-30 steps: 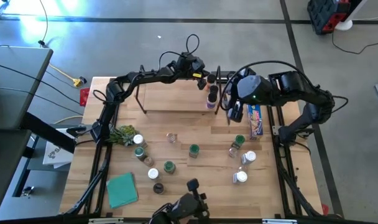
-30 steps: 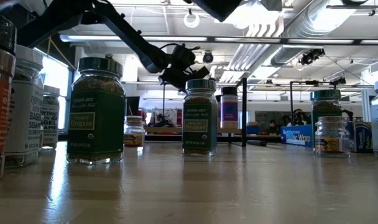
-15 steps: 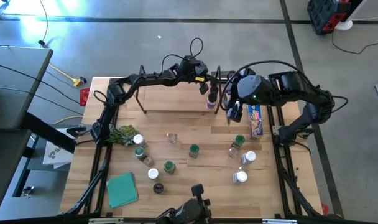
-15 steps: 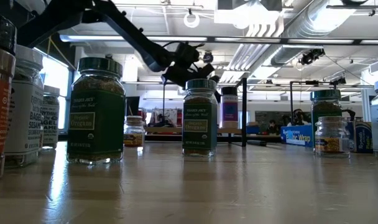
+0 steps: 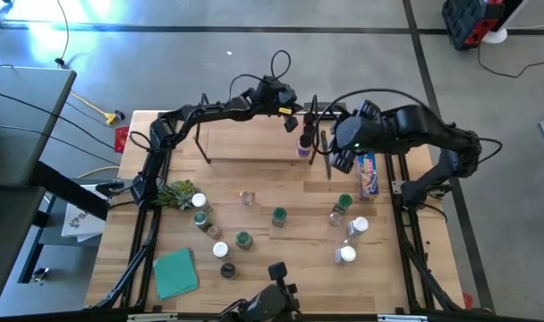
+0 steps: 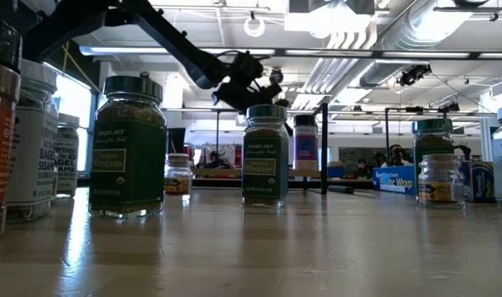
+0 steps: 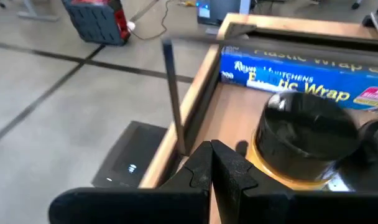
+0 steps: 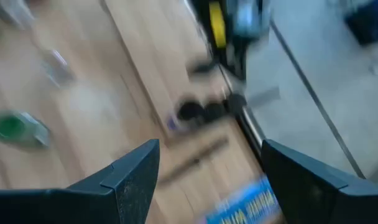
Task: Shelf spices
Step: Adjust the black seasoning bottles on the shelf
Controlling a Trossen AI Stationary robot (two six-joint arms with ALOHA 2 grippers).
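Note:
The shelf [image 5: 250,140] stands at the table's far edge, and its black wire upright [image 7: 174,93] shows in the left wrist view. Three jars [image 5: 304,139] stand at its right end: two dark-lidded ones [image 7: 304,134] and a purple-labelled one [image 6: 305,144]. Several more spice jars [image 5: 279,216] stand upright about the near half of the table. My left gripper [image 5: 293,117] [image 7: 211,163] hovers shut and empty at the shelf's right end, just beside the dark-lidded jars. My right gripper [image 5: 330,154] [image 8: 217,180] is part open, in the air right of those jars.
The long blue wrap box [image 5: 368,172] lies at the right edge, right of the shelf. A green leafy bunch [image 5: 174,192] sits at the left and a teal pad [image 5: 175,271] near the front left. Tall oregano jars [image 6: 127,147] stand close before the low camera.
My right arm has turned at the wrist beside the shelf's right end, and its gripper has stayed open. My left gripper has stayed shut over the shelf's right end, shifting only a little.

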